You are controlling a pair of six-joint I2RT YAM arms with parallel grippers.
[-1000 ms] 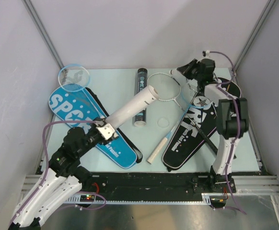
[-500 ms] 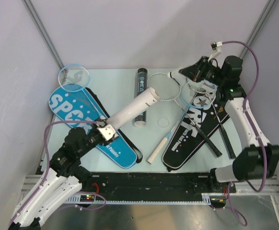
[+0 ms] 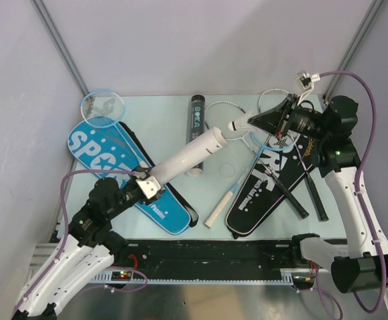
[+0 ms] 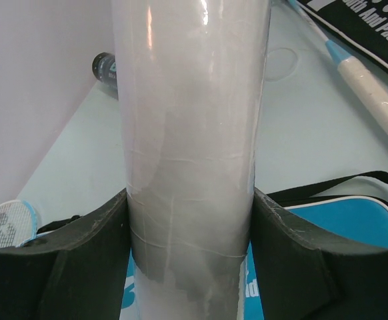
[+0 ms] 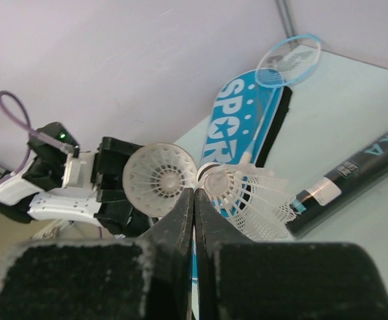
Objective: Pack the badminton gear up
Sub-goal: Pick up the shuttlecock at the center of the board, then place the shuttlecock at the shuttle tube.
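While the shuttlecock (image 3: pixel 237 125) sits pinched at the tips of my right pincer (image 3: pixel 249 123), right of centre in the top view, it is not in the tube yet. The jaws are fully closed on it; in the right wrist view the shuttlecock (image 5: pixel 247 197) has its cork at the tips and its feathers fanned to the right.

The white tube (image 3: pixel 187 155) runs diagonally from lower left up toward it. Its open mouth is near the shuttlecock but apart from it. My left pincer (image 3: pixel 145 183) grips it low down, jaws wide around the barrel. In the left wrist view the fingers (image 4: pixel 94 253) press both sides of the white tube (image 4: pixel 193 133).

A black tube (image 3: pixel 197 115) lies behind it at top centre. The blue SPORT cover (image 3: pixel 107 153) is at left, with a light blue racket head (image 3: pixel 103 107) at upper left. The black cover (image 3: pixel 264 190) is at lower right with dark rackets on it. A racket with a white grip (image 3: pixel 219 208) lies between the covers.

Risks, as I judge them:
- If the mouth and shuttlecock are off axis, the feathers catch the rim and bend.
- The pinch is thin, so a nudge against the rim could knock the shuttlecock out onto the table.
- The tube is held near one end, so its far end may sag or twist if pushed.
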